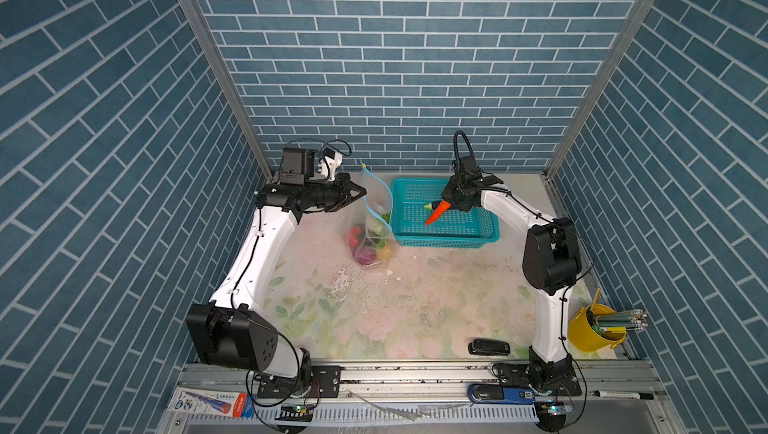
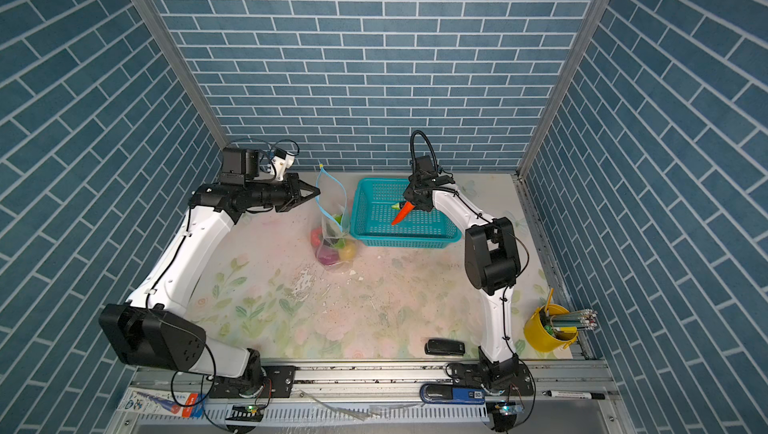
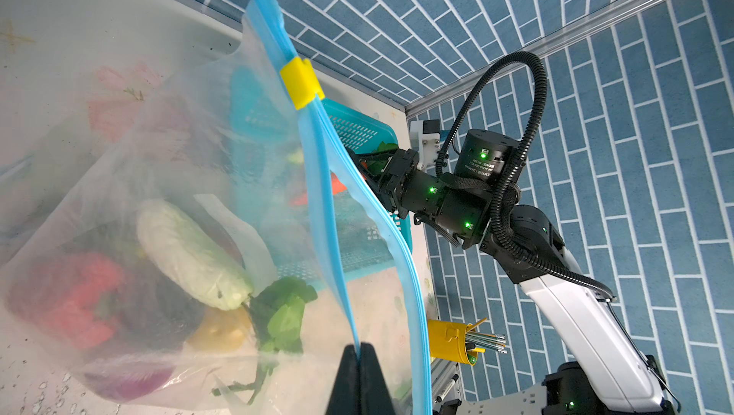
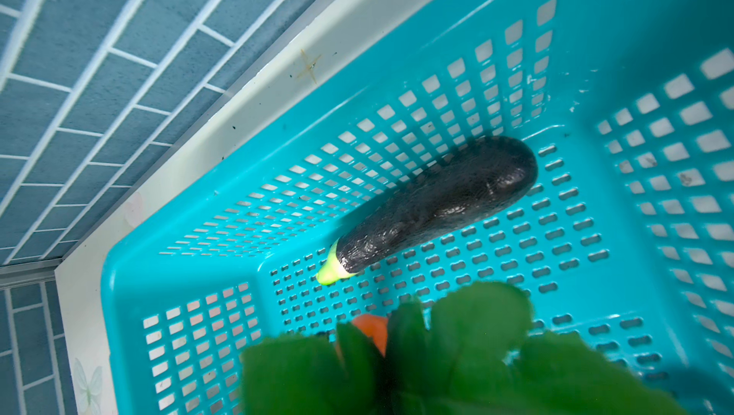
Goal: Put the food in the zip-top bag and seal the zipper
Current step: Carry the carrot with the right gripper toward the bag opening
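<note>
Left wrist view: what's the left tool (image 3: 359, 349) doing?
— Pinched shut on the light blue zipper strip (image 3: 323, 210) of the clear crinkly plastic bag (image 3: 190, 154).
— And the right tool (image 1: 449, 203)?
— Gripping the orange toy carrot (image 1: 436, 213) above the teal perforated basket (image 1: 446, 240), beside the bag.

This is a robotics lab test cell. Blue brick-pattern wallpaper (image 1: 395, 58) covers three panel walls framed by bare aluminium posts (image 1: 208, 45). Two white robot arms (image 1: 262, 245) are bolted to an aluminium rail (image 1: 415, 371) along the near edge, with a slotted cable duct (image 1: 415, 413) in front and a flower-printed tabletop (image 1: 415, 286) behind.
</note>
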